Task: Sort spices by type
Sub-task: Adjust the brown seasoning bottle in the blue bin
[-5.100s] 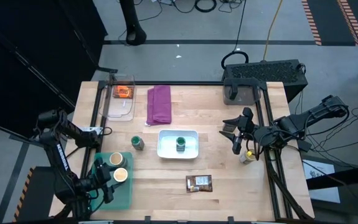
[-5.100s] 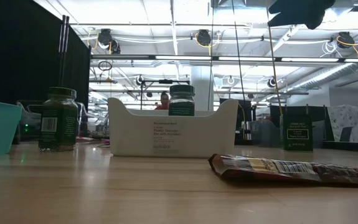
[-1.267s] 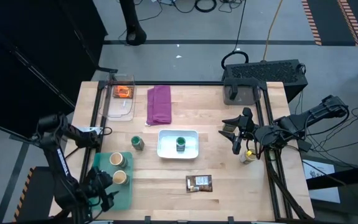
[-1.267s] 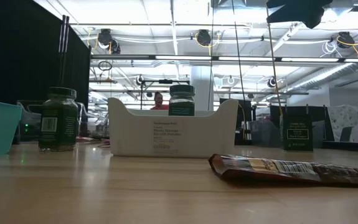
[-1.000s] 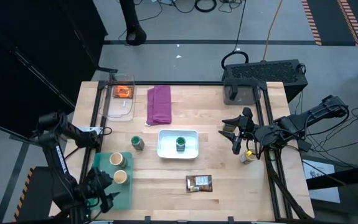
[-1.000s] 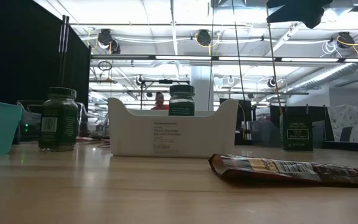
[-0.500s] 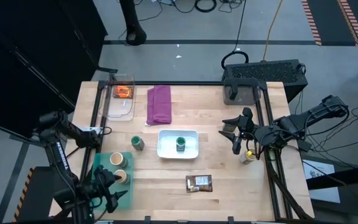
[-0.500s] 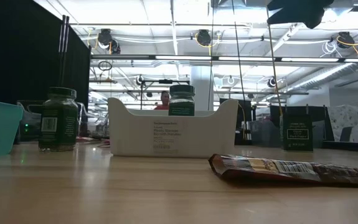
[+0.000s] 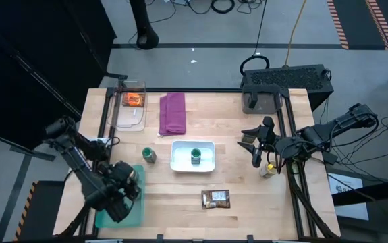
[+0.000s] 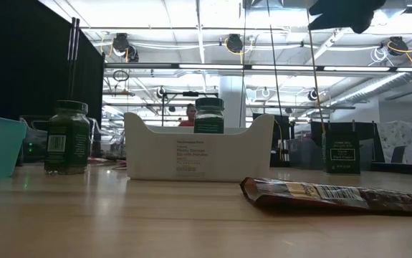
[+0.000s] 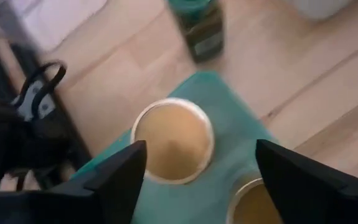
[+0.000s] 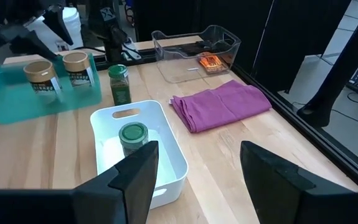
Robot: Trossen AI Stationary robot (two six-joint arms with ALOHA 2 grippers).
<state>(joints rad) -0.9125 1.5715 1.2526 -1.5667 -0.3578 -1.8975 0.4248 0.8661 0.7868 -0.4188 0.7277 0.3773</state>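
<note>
High view looks straight down, low view level; both share the white bin (image 9: 193, 156).

The left gripper (image 9: 127, 191) has been brought up over the teal bin (image 9: 138, 210) from its near edge, so that the two tan-lidded jars (image 11: 173, 140) are now covered in the high view. Its fingers appear spread wide.

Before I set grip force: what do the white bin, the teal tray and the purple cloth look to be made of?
The white bin looks like smooth, semi-gloss moulded plastic, with thin rigid walls and a handle cutout. The teal tray seems to be matte plastic, with straight, faintly see-through walls. The purple cloth is soft woven fabric, folded with limp edges; the fibre cannot be told.
</note>
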